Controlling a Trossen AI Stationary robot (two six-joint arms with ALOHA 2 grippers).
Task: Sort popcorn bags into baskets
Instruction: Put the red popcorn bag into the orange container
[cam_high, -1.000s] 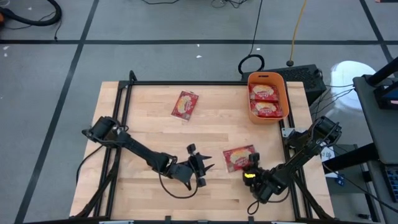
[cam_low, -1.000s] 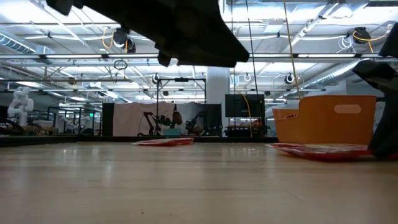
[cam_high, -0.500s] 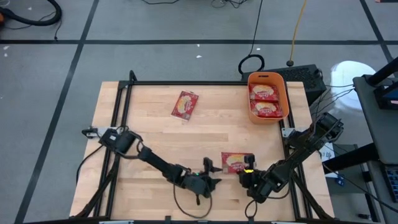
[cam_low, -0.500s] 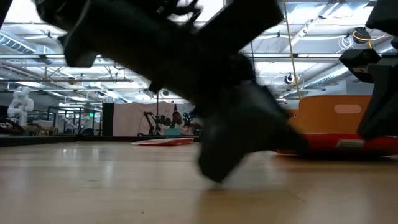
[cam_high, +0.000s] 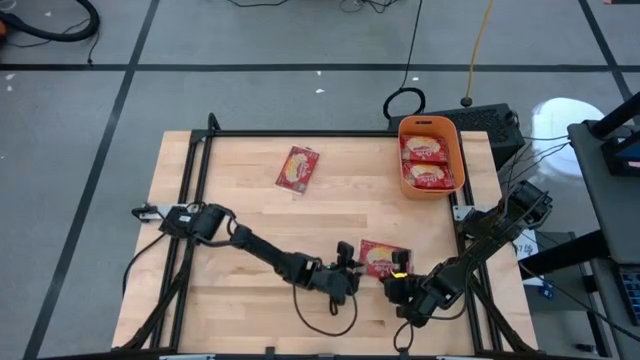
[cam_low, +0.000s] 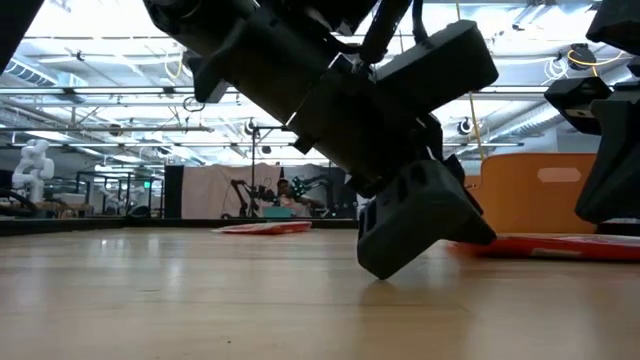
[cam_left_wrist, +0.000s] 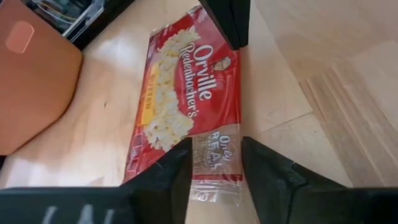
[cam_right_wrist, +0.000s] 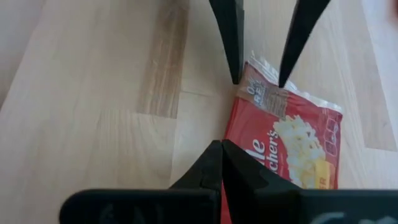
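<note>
A red popcorn bag (cam_high: 385, 258) lies flat on the wooden bench (cam_high: 240, 215), near its front edge and toward the right side. Both arms are gathered at this bag. The left end effector (cam_high: 352, 268) is set at the bag's left end; in the left wrist view its fingers (cam_left_wrist: 165, 180) are seen parted on either side of the bag's clear sealed end (cam_left_wrist: 214, 163), and whether the bag is actually gripped cannot be told. The right end effector (cam_high: 393, 284) is placed at the bag's front edge, its fingers brought together; in the right wrist view the closed tips (cam_right_wrist: 219, 163) rest at the bag's edge (cam_right_wrist: 280, 140), with the other arm's two fingers seen at the far corner.

A second bag (cam_high: 298, 167) lies alone on the bench, toward the back and left of centre, well apart from both arms. Two more bags (cam_high: 426, 160) lie side by side inside the orange basket (cam_high: 453, 136), which stands at the bench's back right corner. In the low view the basket (cam_low: 545, 192) is seen behind the left arm, with the near bag (cam_low: 545, 245) flat in front of it.
</note>
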